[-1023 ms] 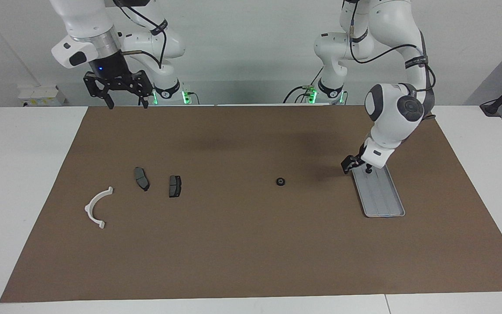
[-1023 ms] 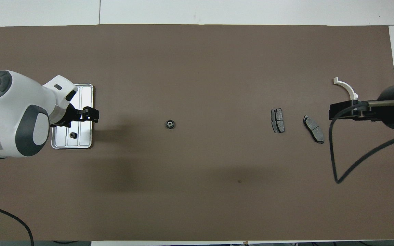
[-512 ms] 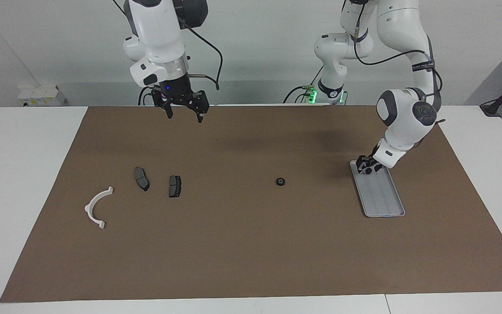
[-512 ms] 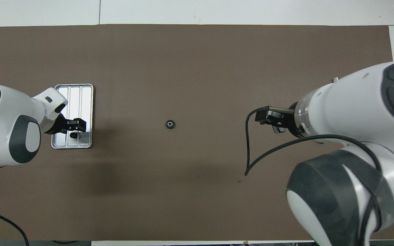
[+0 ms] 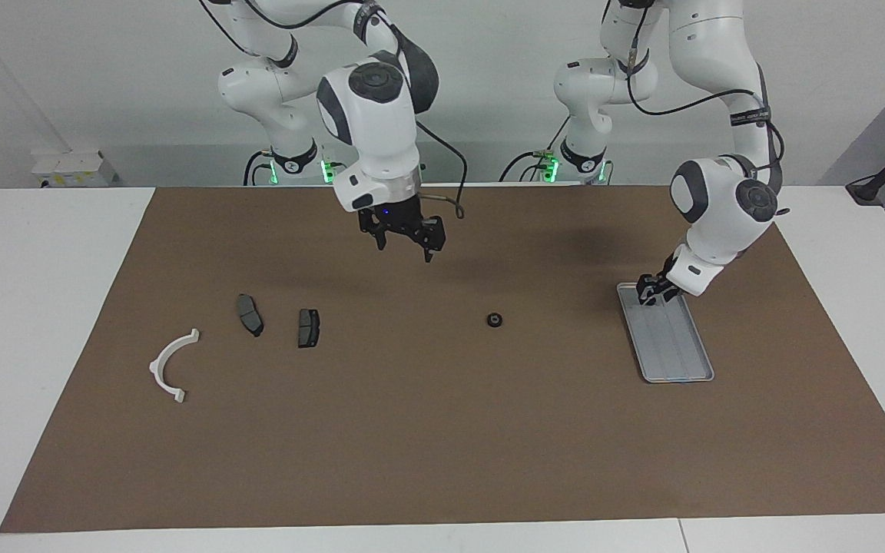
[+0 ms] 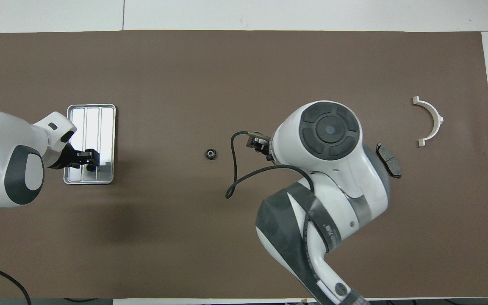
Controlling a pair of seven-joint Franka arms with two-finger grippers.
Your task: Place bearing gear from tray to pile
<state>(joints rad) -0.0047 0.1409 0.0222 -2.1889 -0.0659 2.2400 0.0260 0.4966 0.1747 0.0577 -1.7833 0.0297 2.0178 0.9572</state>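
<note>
Left gripper (image 5: pixel 648 294): low over tray (image 5: pixel 677 357), robot-side end, midway across its width; grip state unreadable.
Right gripper (image 5: pixel 404 234): airborne mid-table, fingers spread.
Advice: seat squarely on gear, lift vertically.

- A robotics lab or test cell: two white, grey-jointed robot arms (image 5: pixel 381 100) stand bolted at the 12 o'clock edge of the facing view, green status lights glowing at their bases.
- A wide white counter (image 5: pixel 43 261) carries a large flat brown paper-like mat (image 5: pixel 442 430) as the work surface.
- Loose black cables (image 5: pixel 442 165) trail from the arms.
- Plain white walls (image 5: pixel 66 77), with a small white box-like unit (image 5: pixel 74 167) at 10 o'clock.
- A dark bracket (image 5: pixel 884 173) shows at 3 o'clock.
</note>
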